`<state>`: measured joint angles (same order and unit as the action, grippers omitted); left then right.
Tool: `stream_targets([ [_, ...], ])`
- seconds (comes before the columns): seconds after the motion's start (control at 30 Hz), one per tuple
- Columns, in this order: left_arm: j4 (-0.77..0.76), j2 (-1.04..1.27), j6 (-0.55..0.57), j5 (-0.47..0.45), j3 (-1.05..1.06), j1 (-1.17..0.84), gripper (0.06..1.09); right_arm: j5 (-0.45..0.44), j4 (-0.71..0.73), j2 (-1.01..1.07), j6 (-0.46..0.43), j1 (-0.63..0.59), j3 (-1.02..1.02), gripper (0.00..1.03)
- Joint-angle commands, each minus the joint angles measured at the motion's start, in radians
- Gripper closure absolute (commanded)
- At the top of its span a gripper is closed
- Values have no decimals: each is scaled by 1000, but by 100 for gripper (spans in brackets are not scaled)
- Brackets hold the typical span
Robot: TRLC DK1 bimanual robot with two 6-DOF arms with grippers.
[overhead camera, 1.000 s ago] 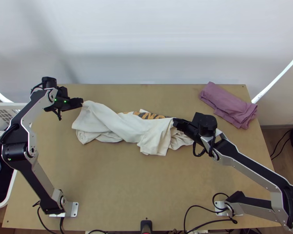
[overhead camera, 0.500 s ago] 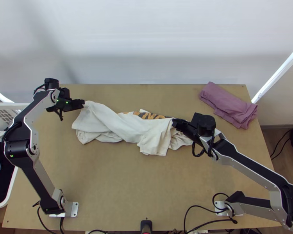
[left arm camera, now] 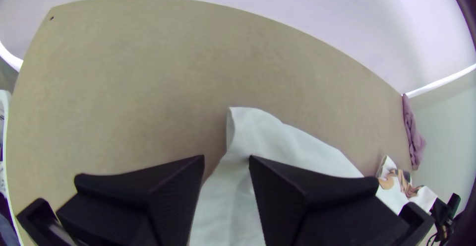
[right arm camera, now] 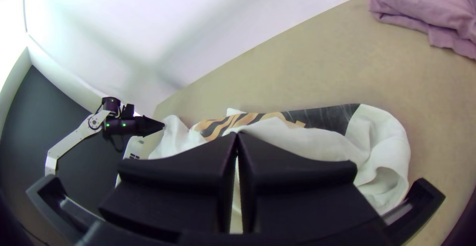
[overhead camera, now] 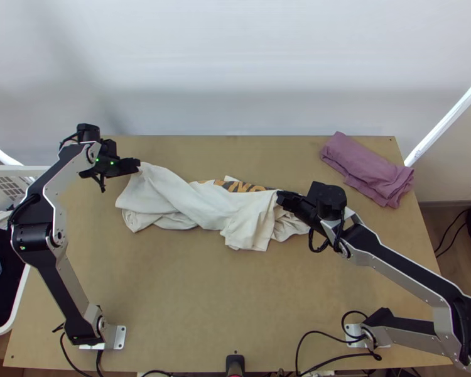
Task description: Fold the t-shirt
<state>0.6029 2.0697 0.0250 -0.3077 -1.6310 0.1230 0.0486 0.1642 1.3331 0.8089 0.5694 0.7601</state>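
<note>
As left claw (left arm camera: 226,157), spread, edges in to corner of bunched t-shirt (overhead camera: 204,206) on bench (overhead camera: 173,295), right claw (right arm camera: 237,135) pinches it nearer other end; second hold probably close.

Nearly all of the table (overhead camera: 191,301) is looked down on steeply by the top view, from high above its near edge. By the left wrist view, one end of the white T-shirt (overhead camera: 204,201) is taken from close above, facing the far edge; by the right wrist view, its printed part is faced closely, the left end lying farther off. The shirt and purple cloth (overhead camera: 367,169) are shared by both wrist views.
</note>
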Motion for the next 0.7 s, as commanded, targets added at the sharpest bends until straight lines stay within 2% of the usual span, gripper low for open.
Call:
stream_targets([
  [0.0,1,24,-14,-13,-20,-11,60,-10,14,15,-8,6,12,100],
  [0.17,5,33,-20,-13,-10,-20,61,-10,14,11,-7,6,12,100],
  [0.3,-32,27,-22,-22,0,-19,105,-10,14,9,-7,6,8,100],
  [0.47,-32,7,-10,-28,-10,0,105,-10,14,5,-5,1,10,100],
  [0.67,-22,-120,89,-28,-41,44,105,-15,-49,0,-11,-25,47,100],
])
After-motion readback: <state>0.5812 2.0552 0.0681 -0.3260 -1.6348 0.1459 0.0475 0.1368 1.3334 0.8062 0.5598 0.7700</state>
